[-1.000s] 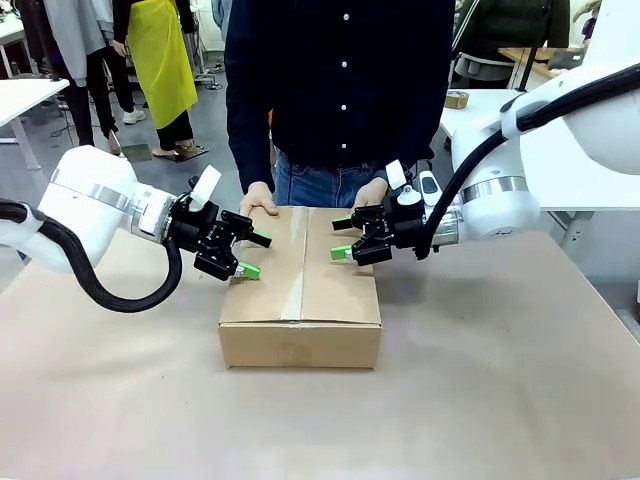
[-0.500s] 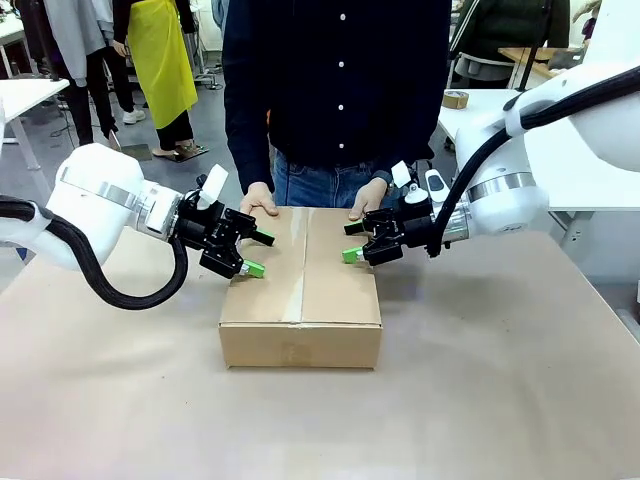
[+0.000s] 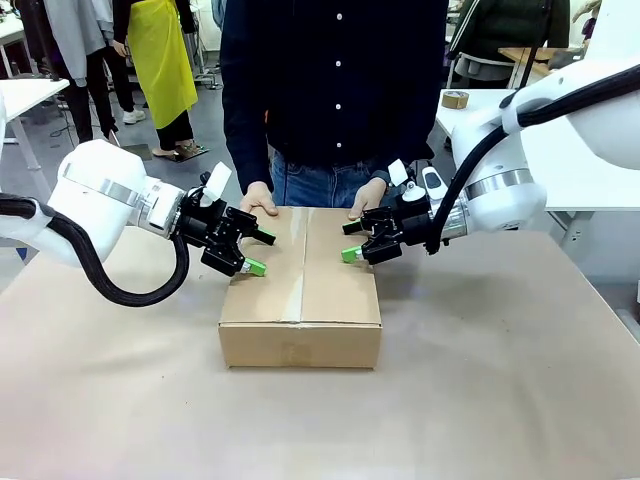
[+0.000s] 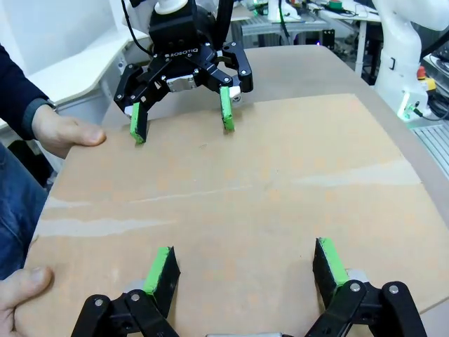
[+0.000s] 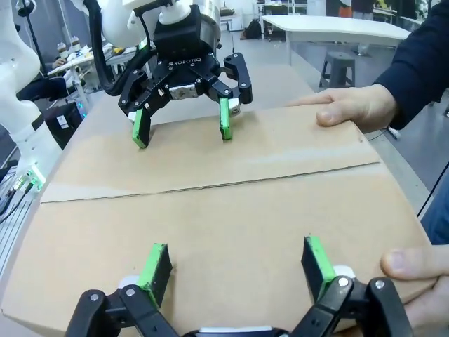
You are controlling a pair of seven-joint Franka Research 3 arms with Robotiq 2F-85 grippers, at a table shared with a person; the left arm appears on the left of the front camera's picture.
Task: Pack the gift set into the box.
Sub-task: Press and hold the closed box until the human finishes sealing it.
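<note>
Flaps lie flat on top of the box (image 3: pixel 300 290), meeting along a seam (image 3: pixel 303 265) that runs from its near edge to its far edge. The box sits mid-table (image 3: pixel 480 380), closer to the far edge. We judge the gift set to be inside already, since the closed top hides whatever it holds. The left gripper (image 3: pixel 258 252) hangs over the left edge of the box top and the right gripper (image 3: pixel 349 242) over the right edge, both with fingers spread and nothing held. Over the last second the right gripper has drawn back a little toward its own edge, while the left has hardly shifted. The person's one hand (image 3: pixel 258 202) and other hand (image 3: pixel 367 197) stay pressed on the far edge of the box. We read this as the closing step done, or nearly so, with the arms easing off.
</note>
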